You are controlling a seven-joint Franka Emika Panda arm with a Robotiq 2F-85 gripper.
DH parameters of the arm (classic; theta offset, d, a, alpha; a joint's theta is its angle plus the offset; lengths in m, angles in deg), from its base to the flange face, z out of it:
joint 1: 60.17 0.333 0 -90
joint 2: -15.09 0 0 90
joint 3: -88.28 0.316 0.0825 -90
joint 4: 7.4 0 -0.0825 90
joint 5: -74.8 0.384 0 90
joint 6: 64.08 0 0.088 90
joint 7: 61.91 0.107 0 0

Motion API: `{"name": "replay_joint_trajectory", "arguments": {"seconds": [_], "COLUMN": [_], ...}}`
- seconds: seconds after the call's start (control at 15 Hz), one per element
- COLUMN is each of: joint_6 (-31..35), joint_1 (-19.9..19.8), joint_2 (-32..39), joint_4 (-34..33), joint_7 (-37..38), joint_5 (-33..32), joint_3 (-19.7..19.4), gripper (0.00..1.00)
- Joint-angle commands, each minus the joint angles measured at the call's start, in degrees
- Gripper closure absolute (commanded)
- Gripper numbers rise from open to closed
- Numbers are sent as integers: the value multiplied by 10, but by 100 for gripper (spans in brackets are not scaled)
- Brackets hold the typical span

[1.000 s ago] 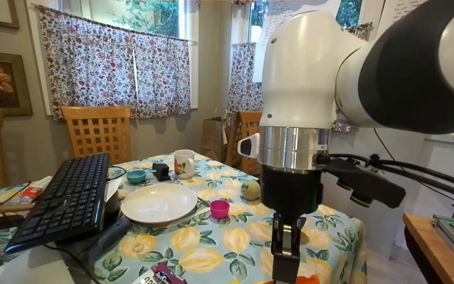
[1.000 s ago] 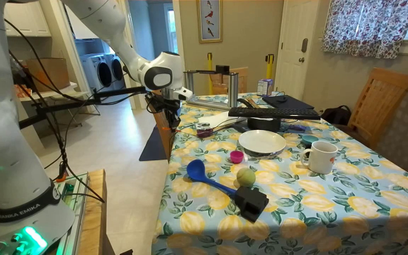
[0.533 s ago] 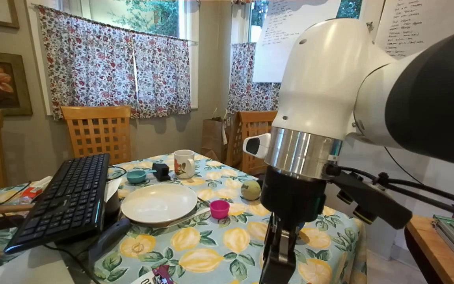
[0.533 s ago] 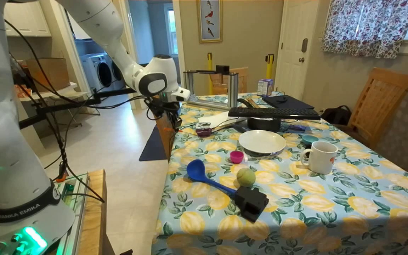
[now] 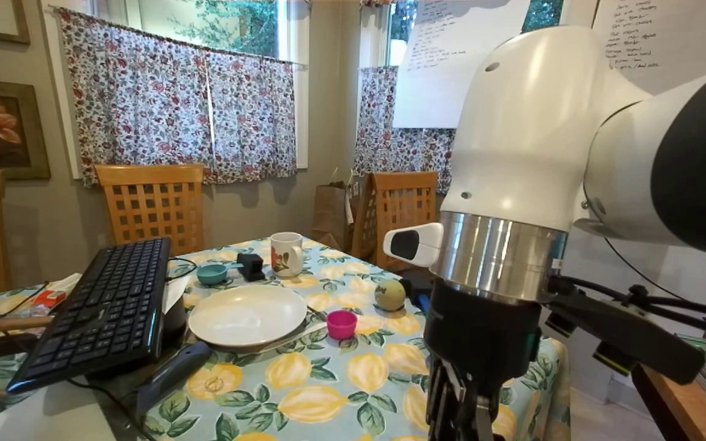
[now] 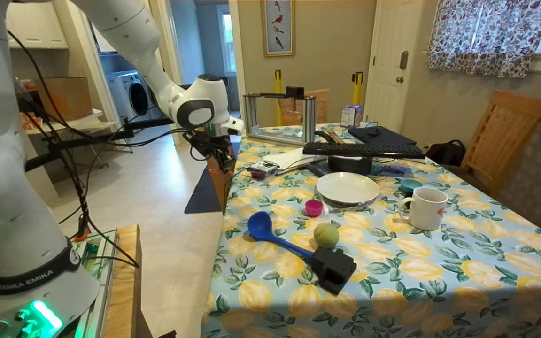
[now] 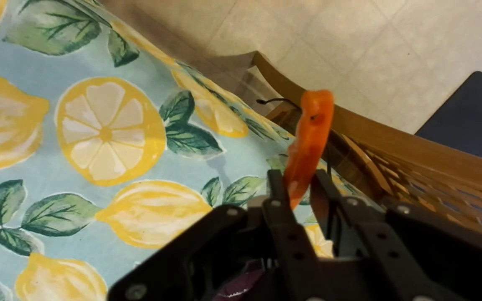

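Observation:
In the wrist view my gripper [image 7: 298, 175] is closed round a slim orange strip [image 7: 314, 121], which sticks out beyond the fingertips at a slant. The strip hangs over the edge of the lemon-print tablecloth [image 7: 136, 142]. A purple packet [image 7: 241, 284] shows partly behind the gripper's left linkage; whether they touch cannot be told. In an exterior view the gripper [image 6: 227, 165] is by the table's far left edge, with the packet [image 6: 262, 170] just to its right. In an exterior view the lower fingers [image 5: 460, 416] run out of the picture.
A wooden chair [image 7: 375, 129] stands close against the table edge. On the table are a white plate [image 6: 345, 185], pink cup [image 6: 313, 208], mug [image 6: 425, 209], blue ladle [image 6: 259, 225], yellow-green ball [image 6: 326, 234], black box [image 6: 334, 270] and raised keyboard [image 6: 364, 150].
My arm has tilted and drawn back, rightward in one exterior view and slightly left in another. The purple packet has shifted, leaving one exterior view. The grey handle by the keyboard moved slightly.

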Motion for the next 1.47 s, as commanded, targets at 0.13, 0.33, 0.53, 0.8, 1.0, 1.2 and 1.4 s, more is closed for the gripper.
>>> {"name": "replay_joint_trajectory", "arguments": {"seconds": [0.13,0.33,0.53,0.8,1.0,1.2,1.4], "joint_6": [-22,-46,-60,-119,-165,-190,-219], "joint_1": [-8,-22,-33,-48,-57,-63,-65], "joint_2": [-24,-38,-49,-61,-62,-67,-67], "joint_4": [24,33,36,21,8,5,0], "joint_7": [4,-15,-26,-61,-93,-113,-113], "joint_5": [-15,-15,-20,-24,-26,-28,-65], "joint_3": [-18,-28,-40,-52,-61,-71,-88], "gripper": [95,95,95,95,95,95,95]}}
